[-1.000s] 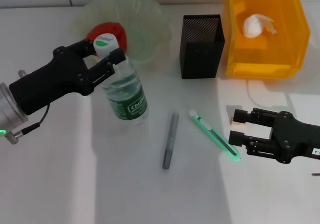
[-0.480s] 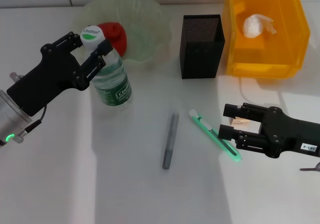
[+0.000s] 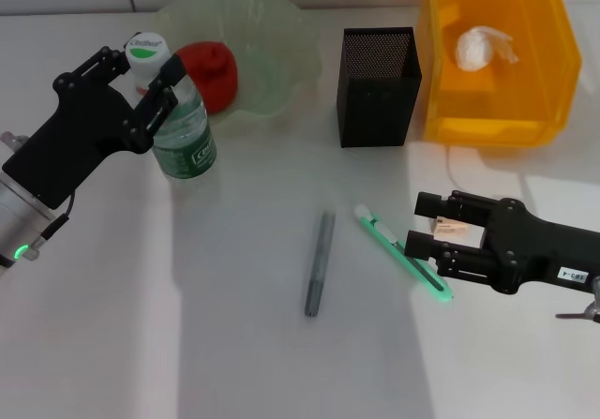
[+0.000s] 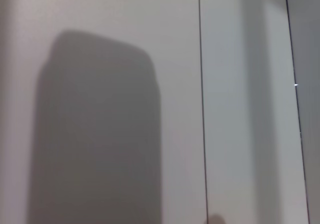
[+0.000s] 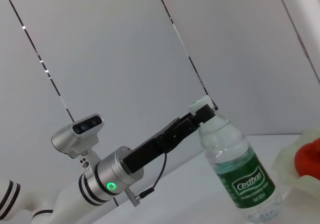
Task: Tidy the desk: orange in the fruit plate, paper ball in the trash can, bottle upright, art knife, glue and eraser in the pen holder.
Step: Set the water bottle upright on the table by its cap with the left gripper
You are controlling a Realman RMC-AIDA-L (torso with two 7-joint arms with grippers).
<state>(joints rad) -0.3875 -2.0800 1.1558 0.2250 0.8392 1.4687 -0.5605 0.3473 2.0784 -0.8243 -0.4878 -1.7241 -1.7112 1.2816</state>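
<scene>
Standing the bottle: this looks like the step in hand, and it seems nearly finished.
Left gripper (image 3: pixel 148 75): at the bottle's neck just under the cap, fingers clenched on it from either side.
Bottle (image 3: pixel 181 128): roughly upright near the front of the fruit plate; whether its base sits flat on the bench (image 3: pixel 234 363) I cannot tell. The right wrist view shows it leaning a little.
Fruit plate (image 3: pixel 281 58): pale green, at the back, with the orange (image 3: pixel 211 72) already inside.
Trash can (image 3: pixel 544 82): yellow bin at the back right, paper ball (image 3: pixel 483 47) in it.
Pen holder (image 3: pixel 377 86): black mesh, between plate and bin; I see nothing sticking out of it.
Right gripper (image 3: pixel 429 229): well above the bench, fingers released and spread, above the far end of the art knife (image 3: pixel 403 261), with what may be the eraser (image 3: pixel 457 231) below them.
Glue (image 3: pixel 319 261): the grey stick lying near the knife, I think.
Next move: settle the bottle squarely, then let go without tipping it; the right arm still has to come down to its small item.
</scene>
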